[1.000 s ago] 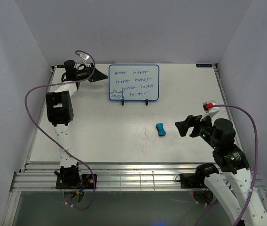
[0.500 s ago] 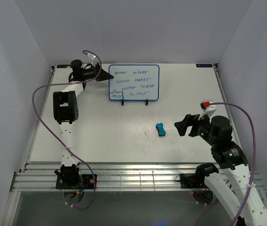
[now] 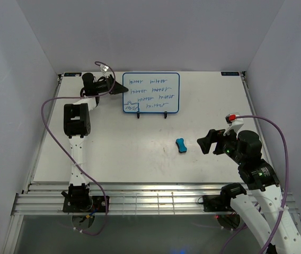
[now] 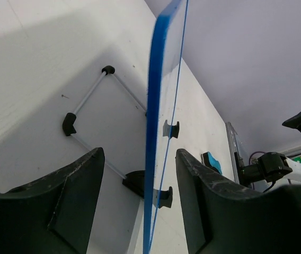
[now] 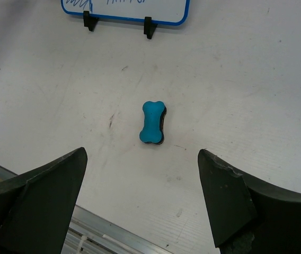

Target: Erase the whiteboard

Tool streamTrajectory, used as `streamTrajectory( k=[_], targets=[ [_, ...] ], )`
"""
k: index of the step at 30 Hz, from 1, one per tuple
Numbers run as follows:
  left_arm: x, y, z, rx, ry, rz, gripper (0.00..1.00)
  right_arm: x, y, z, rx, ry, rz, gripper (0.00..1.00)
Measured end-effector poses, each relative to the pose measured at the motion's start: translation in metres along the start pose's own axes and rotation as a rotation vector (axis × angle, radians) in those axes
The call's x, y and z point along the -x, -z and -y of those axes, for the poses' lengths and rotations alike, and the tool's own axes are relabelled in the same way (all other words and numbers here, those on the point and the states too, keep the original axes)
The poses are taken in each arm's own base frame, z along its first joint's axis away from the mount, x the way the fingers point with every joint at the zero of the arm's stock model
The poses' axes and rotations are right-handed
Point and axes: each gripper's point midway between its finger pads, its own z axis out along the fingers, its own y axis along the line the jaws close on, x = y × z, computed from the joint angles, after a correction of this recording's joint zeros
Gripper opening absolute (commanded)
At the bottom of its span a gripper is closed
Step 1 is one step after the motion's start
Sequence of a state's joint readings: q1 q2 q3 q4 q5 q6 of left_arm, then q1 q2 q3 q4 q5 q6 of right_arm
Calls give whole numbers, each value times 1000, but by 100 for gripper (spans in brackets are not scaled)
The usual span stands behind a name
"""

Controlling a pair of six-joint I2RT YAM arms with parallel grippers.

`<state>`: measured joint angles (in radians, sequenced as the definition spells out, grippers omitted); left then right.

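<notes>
The whiteboard [image 3: 150,92] stands upright at the table's back, with blue handwritten lines on it. My left gripper [image 3: 121,87] is open at its left edge. In the left wrist view the board's blue edge [image 4: 155,132] runs between the two fingers with gaps on both sides, and that gripper [image 4: 140,201] holds nothing. A blue bone-shaped eraser [image 3: 181,145] lies on the table. My right gripper [image 3: 206,143] is open and empty just right of it. In the right wrist view the eraser [image 5: 152,122] lies ahead of the wide-open gripper [image 5: 142,196].
A thin grey wire stand [image 4: 87,111] holds the board, with its front feet [image 3: 138,115] on the table. The eraser also shows in the left wrist view [image 4: 212,160]. Walls enclose the table [image 3: 113,148] on three sides. An aluminium rail [image 3: 150,198] runs along the near edge.
My left gripper has moved right, from beside the board until its fingers straddle the left edge. My right arm shifted slightly and then held still.
</notes>
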<state>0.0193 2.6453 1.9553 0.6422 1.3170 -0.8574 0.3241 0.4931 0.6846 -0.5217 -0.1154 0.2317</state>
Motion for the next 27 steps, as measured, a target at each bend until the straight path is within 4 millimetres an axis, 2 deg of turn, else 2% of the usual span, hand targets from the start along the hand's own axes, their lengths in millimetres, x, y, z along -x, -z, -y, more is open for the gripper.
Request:
streamTrajectory(
  k=[10, 15, 19, 27],
  targets=[
    [4, 1, 13, -41, -31, -7, 61, 0, 0, -1, 4, 1, -1, 92],
    [-9, 2, 9, -43, -9, -17, 50, 0, 0, -1, 9, 3, -2, 93],
    [-22, 4, 5, -47, 20, -34, 50, -1, 0, -3, 15, 3, -4, 93],
    [-28, 5, 4, -47, 33, -40, 45, -1, 0, -3, 20, 3, -5, 94]
  ],
)
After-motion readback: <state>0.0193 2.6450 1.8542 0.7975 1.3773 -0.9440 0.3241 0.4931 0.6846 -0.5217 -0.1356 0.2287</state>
